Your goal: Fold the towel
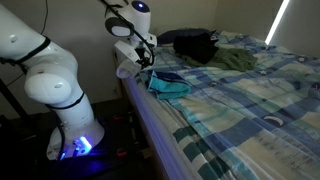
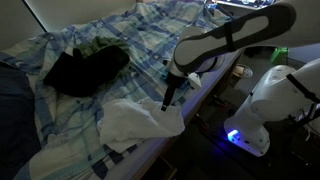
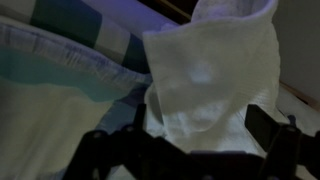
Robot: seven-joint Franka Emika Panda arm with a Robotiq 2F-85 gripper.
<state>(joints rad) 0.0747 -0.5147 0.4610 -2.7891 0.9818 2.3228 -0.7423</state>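
Towel (image 2: 135,125): white, rumpled, heaped at the long edge of the bed (image 2: 60,130) that runs beside the robot's base, near one end of it. Part of the cloth spills over that edge, and one peak rises toward the claw (image 2: 167,100). In the wrist view the towel (image 3: 215,70) fills the middle of the picture. The claw's two dark fingers (image 3: 265,135) stand well apart at the bottom, one on either side of the cloth. Jaws spread, not pinched together; can't tell whether the pads touch the fabric. The claw points down just over the bed edge, with the white arm (image 2: 225,40) arching in from the base side. In an exterior view a teal cloth (image 1: 168,86) lies on the plaid cover just inside the same edge, near the claw. Farther in toward the middle of the bed lie a dark garment (image 2: 85,68) and, in an exterior view, an olive-green garment (image 1: 238,60) beside it.
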